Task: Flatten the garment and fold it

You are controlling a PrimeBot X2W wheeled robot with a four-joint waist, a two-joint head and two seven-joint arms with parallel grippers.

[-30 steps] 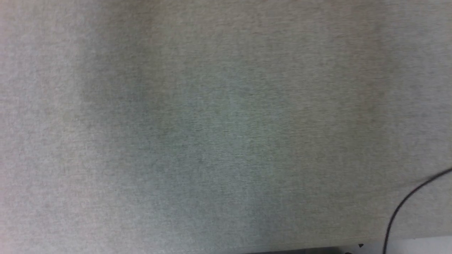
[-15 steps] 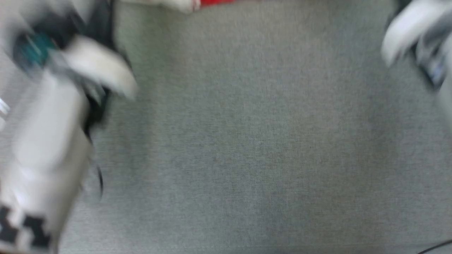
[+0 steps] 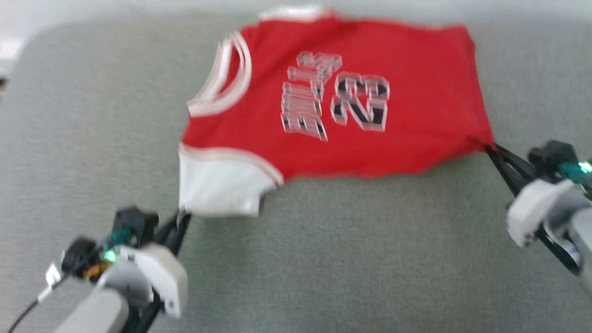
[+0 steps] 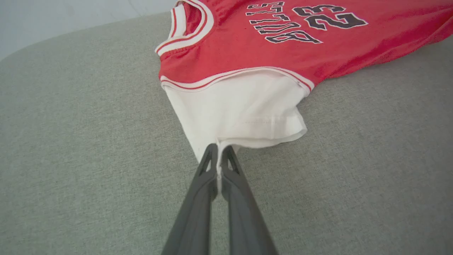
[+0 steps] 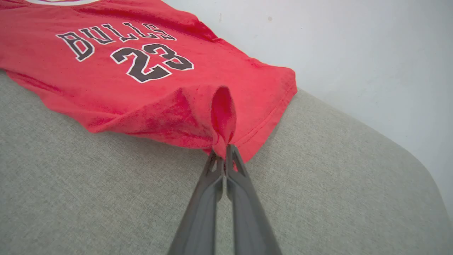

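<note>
The step in hand is judged to be the flattening, with no fold yet made. The grey cloth-covered table (image 3: pixel 323 259) is taken as the reference. The garment (image 3: pixel 360 120) is laid face up on the far half of the table, close to its far edge. Its neck opening is turned toward the table's left end and its hem toward the right end. The left gripper (image 3: pixel 182 216) is found over the left part of the table, nearer its near edge, with its fingers pressed together on the cuff of the white sleeve (image 4: pixel 240 113). The right gripper (image 3: pixel 490 149) is found over the right part of the table, with its fingers closed on a pinched-up hem corner (image 5: pixel 221 117), where the red cloth is gathered into a raised loop. The near side of the garment is thus held at two points and appears to hang slack between them. The next move is judged to call for an even outward pull toward both ends of the table. The cloth should then be lowered so that the loop is laid flat before either grip is released. On the chest, "BULLS" (image 5: pixel 113 35) is read in black letters outlined in white, and below it the number "23" (image 5: pixel 152 62). No brand tag or label is made out.
</note>
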